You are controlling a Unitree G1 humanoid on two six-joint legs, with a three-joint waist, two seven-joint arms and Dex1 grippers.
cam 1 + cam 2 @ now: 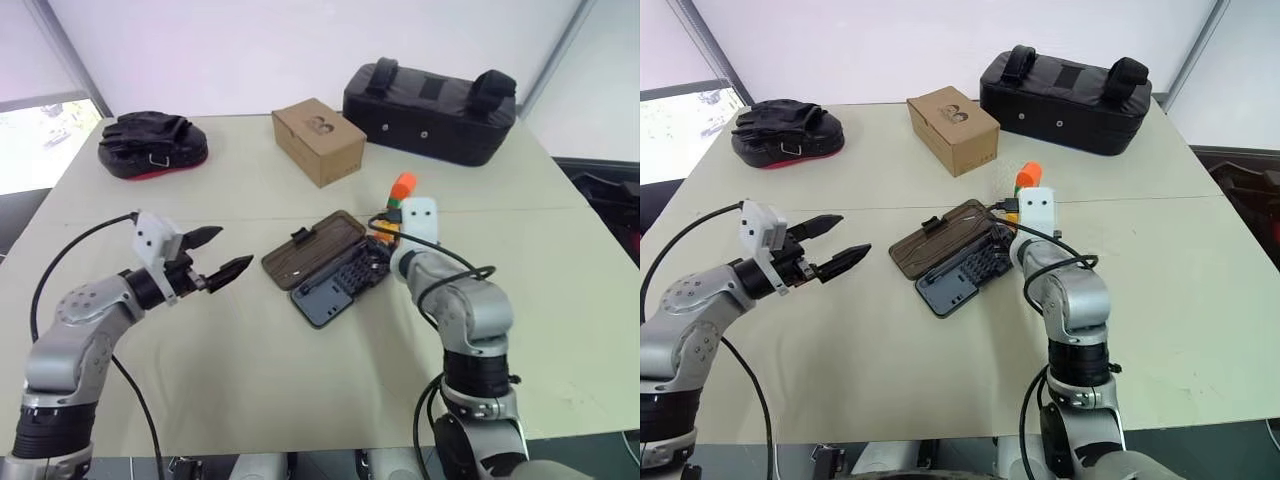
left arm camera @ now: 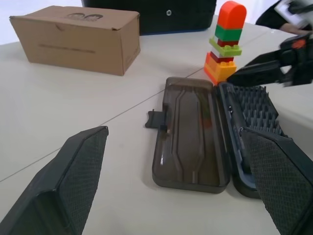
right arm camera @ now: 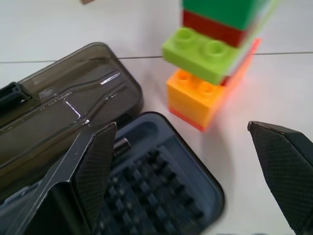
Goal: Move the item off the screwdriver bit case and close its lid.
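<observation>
R jaws point(image 3: 195, 161) spread wide, block tower point(image 3: 215, 63) just ahead between them, at the far corner of the bit case point(image 1: 340, 275). L jaws point(image 1: 228, 256) released too, lid point(image 2: 190, 132) flat open ahead. Nothing done yet: tower unmoved, lid unclosed.

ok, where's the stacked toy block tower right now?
Head view: the orange-topped toy block tower stands at the far corner of the open dark grey-blue bit case, just beyond the open right gripper.

You see the case point(image 2: 215, 142) lying open on the surface point(image 2: 73, 107), its brown lid point(image 2: 188, 137) flat. The block tower point(image 2: 226, 41) stands at its far end, the right hand point(image 2: 266, 68) just beside.
</observation>
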